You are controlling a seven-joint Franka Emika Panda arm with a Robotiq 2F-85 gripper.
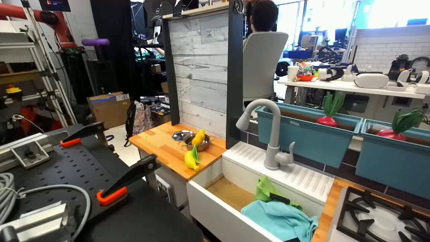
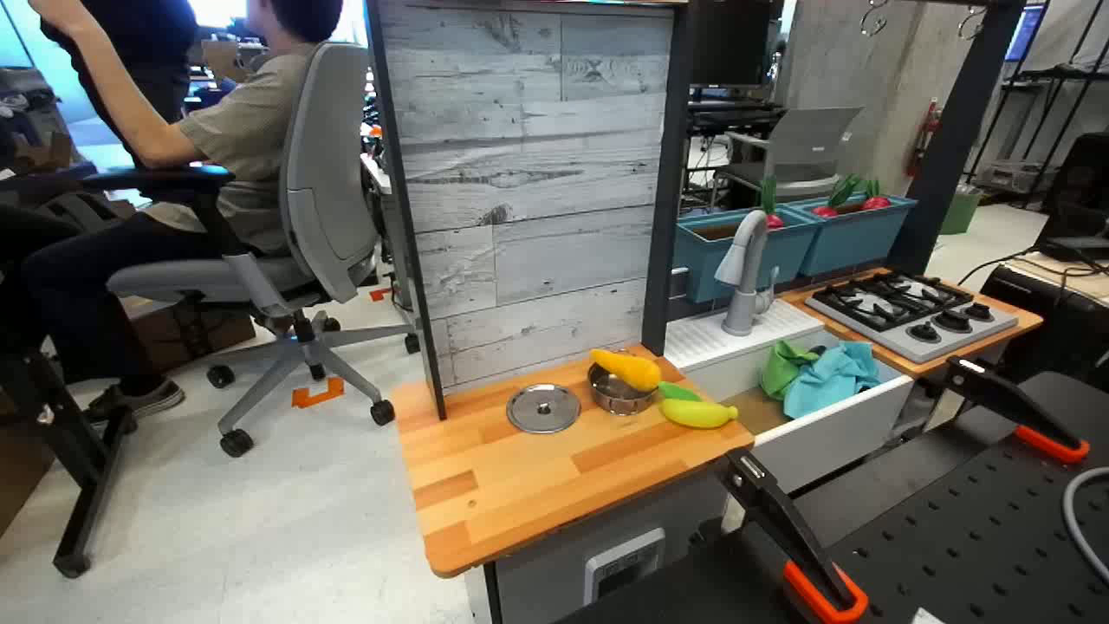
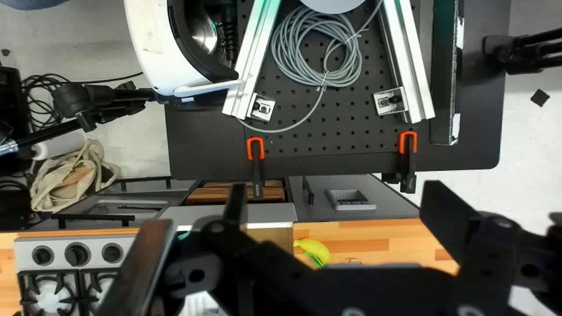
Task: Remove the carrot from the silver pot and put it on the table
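The carrot is yellow-orange with a green top. In both exterior views its yellow-orange body lies tilted across the silver pot, with the green top hanging over the side towards the yellow-green banana. The pot stands on the wooden table. In the wrist view my gripper is wide open and empty, high above and apart from the table. There the gripper body hides the carrot's yellow-orange part and most of the pot. The gripper is out of view in both exterior views.
A silver lid lies beside the pot. A grey plank wall rises behind. The white sink with cloths and a grey faucet adjoins the table. Black clamps stick out from the black bench.
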